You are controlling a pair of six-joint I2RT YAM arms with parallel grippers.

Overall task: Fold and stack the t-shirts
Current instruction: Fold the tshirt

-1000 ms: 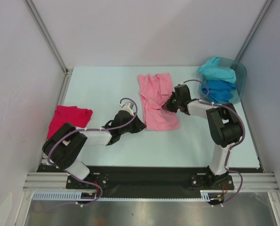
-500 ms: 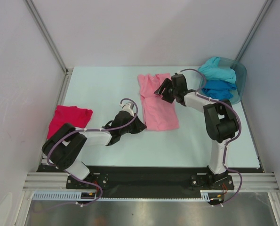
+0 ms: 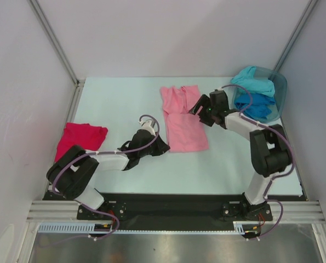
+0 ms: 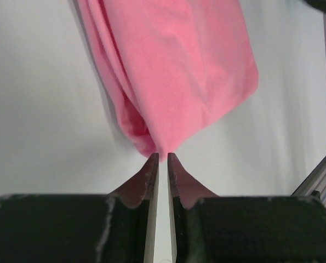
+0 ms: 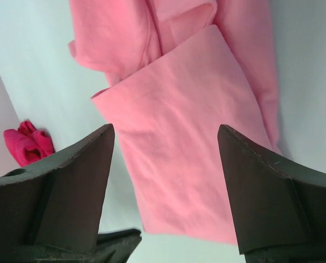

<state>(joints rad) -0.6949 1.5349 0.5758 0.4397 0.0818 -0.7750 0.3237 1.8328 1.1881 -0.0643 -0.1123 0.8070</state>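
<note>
You have the table (image 3: pixel 119 104) with the pink t-shirt (image 3: pixel 182 120) lying on it as a long strip, partly folded, its far end bunched and uneven. To the right of the pink t-shirt and a little beyond it stands the teal tub (image 3: pixel 281 90), with the turquoise t-shirt (image 3: pixel 253 82) heaped on the blue t-shirt (image 3: pixel 256 105) inside. Well to the left of the pink t-shirt, the crimson t-shirt (image 3: pixel 80 137) sits folded by the table's edge. Your right gripper (image 5: pixel 164 129) hovers over the pink t-shirt's right edge with its fingers spread wide and nothing between them. Your left gripper (image 4: pixel 163 156) sits at the pink t-shirt's near left corner with its fingers drawn to a narrow slit. The tips meet the hem, but I cannot tell whether any cloth is pinched. That is the risk as I judge it: if the left fingers do hold the corner and you move that arm, the strip drags askew and the fresh fold opens. If they hold nothing, a lift comes up empty. The bunched far end can also fold crooked unless you flatten it. Against a second ago, your right gripper has come up off the pink t-shirt's middle, swung toward the tub and opened. The cloth it pressed now lies flat, and your left arm has not shifted.
</note>
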